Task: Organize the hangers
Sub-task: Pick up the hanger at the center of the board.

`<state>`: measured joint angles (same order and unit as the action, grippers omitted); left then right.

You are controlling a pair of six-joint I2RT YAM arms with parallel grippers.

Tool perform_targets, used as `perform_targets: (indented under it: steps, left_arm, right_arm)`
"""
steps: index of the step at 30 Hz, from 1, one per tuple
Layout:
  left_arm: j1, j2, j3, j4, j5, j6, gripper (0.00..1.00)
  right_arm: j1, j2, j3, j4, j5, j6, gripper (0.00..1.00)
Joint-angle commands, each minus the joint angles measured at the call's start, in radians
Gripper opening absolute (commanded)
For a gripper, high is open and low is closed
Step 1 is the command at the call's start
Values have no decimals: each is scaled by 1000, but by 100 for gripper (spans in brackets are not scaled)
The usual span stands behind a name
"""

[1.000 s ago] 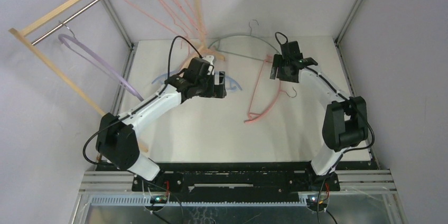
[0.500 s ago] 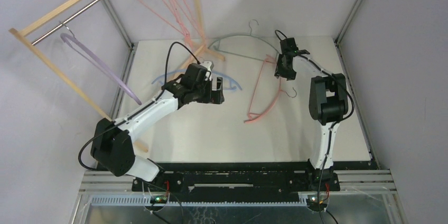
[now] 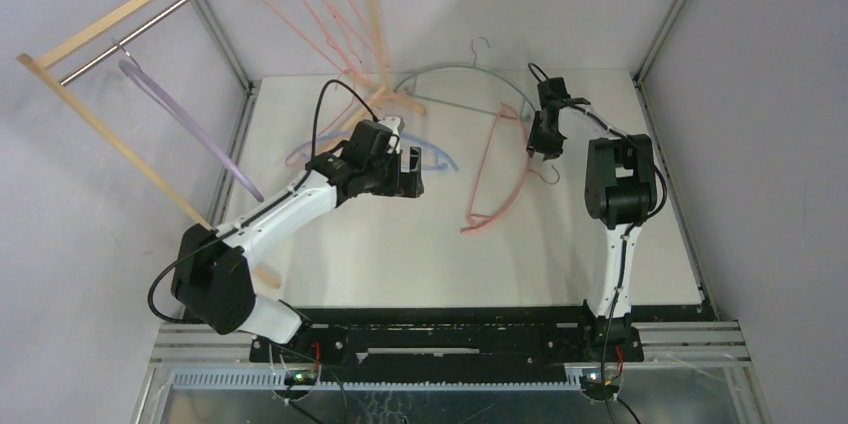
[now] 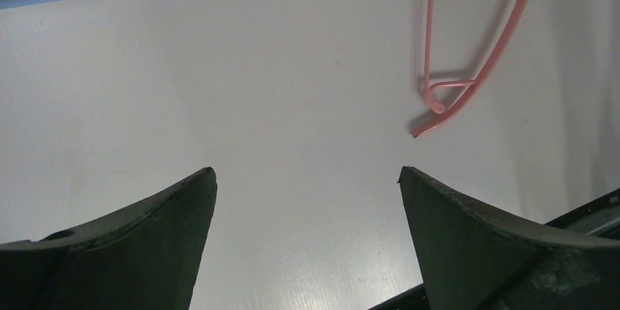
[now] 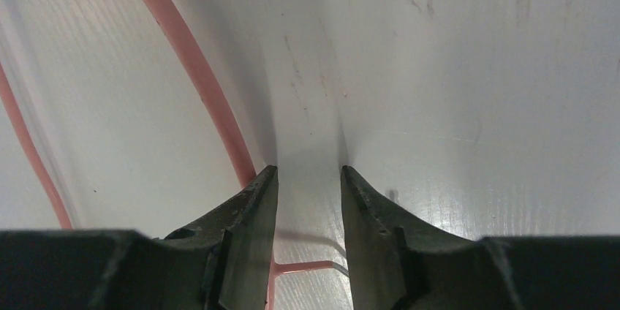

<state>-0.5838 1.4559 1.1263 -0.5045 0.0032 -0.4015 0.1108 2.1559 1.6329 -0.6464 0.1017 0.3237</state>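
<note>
Right hand (image 5: pixel 308 169), fingers half narrowed mid-frame against the pink hanger (image 5: pixel 191 69): pinch unclear, so the thin bar may slip out sideways. Left hand (image 4: pixel 306 172) spread, empty.

Bright, even light; soft shadows

A lab rig: aluminium frame (image 3: pixel 670 19) and white walls enclosing a table (image 3: pixel 400 254).

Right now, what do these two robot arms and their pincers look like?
Both the left arm and right arm have slim white shells with bulky black joint housings. A thin black cable loops along each. The left gripper and right gripper are black, each with two dark, tapering, matte fingers. No markings are readable.
</note>
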Motion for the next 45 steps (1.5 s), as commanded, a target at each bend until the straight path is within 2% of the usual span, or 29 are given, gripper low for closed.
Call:
perform_targets:
  steps: [1,5,8,14,22,31,34,37,40,45]
  left_arm:
    - [2,-52,-10,14,-5,-2,100]
    - [-1,-53,-28,36,5,-8,100]
    - [-4,-50,-31,46,10,-8,100]
    - [-5,-39,-23,50,22,0,100]
    - [-5,-45,-38,49,25,-9,100]
    - [-20,-52,-19,46,36,33,100]
    - [-38,-50,-6,42,35,56,99]
    - [-58,-44,15,35,35,75,99]
    - [-83,-44,35,30,23,93,100]
    - [-130,-44,58,31,8,139,99]
  right_arm:
    - [8,-55,-11,15,6,37,45]
    - [7,-150,-109,68,35,55,48]
    - [22,-173,-115,75,23,36,50]
    - [52,-156,-67,74,24,27,52]
    - [42,-11,73,39,5,26,51]
    - [24,10,69,27,0,40,48]
    - [24,8,55,29,-29,42,43]
    - [27,4,35,37,-77,28,23]
    - [25,-9,2,48,-135,26,8]
    - [37,-92,-97,82,-175,25,0]
